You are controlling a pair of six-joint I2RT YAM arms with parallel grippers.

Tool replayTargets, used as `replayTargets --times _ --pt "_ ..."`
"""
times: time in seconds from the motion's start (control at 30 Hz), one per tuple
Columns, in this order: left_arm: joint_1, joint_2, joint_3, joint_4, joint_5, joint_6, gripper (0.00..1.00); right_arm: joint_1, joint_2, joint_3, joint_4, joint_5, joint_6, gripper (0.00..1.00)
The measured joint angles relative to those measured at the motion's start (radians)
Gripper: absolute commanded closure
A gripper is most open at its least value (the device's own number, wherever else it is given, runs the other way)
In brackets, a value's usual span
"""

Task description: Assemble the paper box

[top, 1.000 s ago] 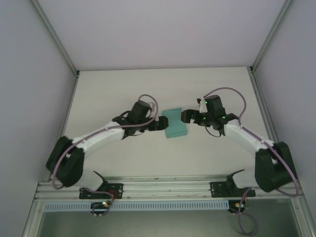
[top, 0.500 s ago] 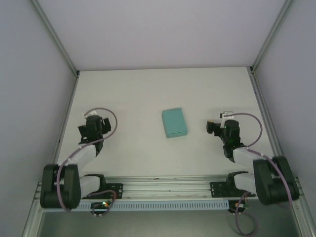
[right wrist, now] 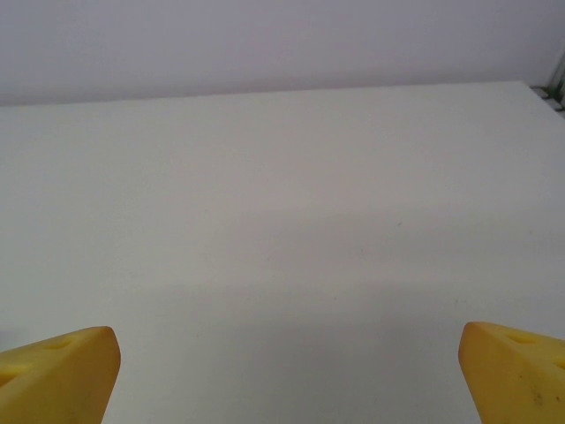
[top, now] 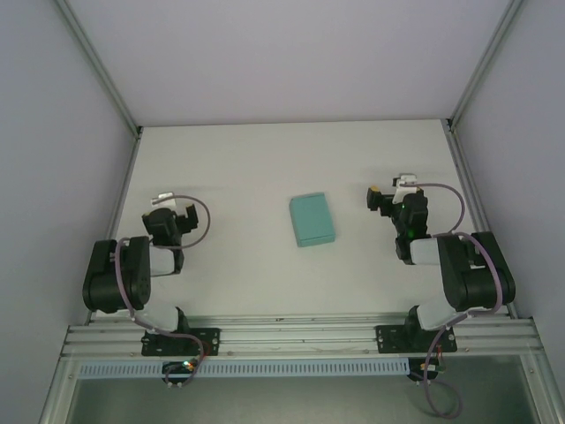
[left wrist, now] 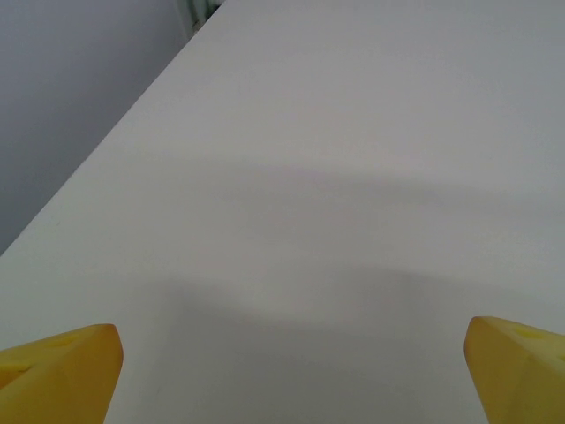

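**Hands Off, Box at Centre Frame**

Looking down from above and spotting the paper box [top: 312, 220] flat on the table [top: 238, 159], dead centre of the frame: a closed teal block with no flaps sticking out. Reads as assembled, judging by that tidy shape. Probably placed there for a reason, out in the open middle, within reach of both sides and easy to check.

Over to the lower left now, finding the left gripper [top: 173, 212] tucked close above its own base. Folded tight at the elbow, nose aimed toward the upper part of the frame. Gaping wide and holding nothing. From the left wrist view, catching two yellow fingertips [left wrist: 62, 375] far apart at the bottom corners, with bare white surface between them.

Across to the right edge, much the same with the right gripper [top: 385, 196]. Bent tight, stacked over the mount, pointing up-frame and a touch inward. Spread fully apart too, and empty, with yellow fingertips [right wrist: 62, 375] at the lower corners of its own view.

Looks like a parked, resting posture on both sides, well apart from the box and touching nothing.
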Motion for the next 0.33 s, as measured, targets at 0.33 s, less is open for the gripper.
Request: replayTargets --times 0.33 --pt "-0.013 0.0 0.004 0.032 -0.002 0.004 0.0 0.0 0.0 -0.005 -0.03 -0.018 -0.001 0.0"
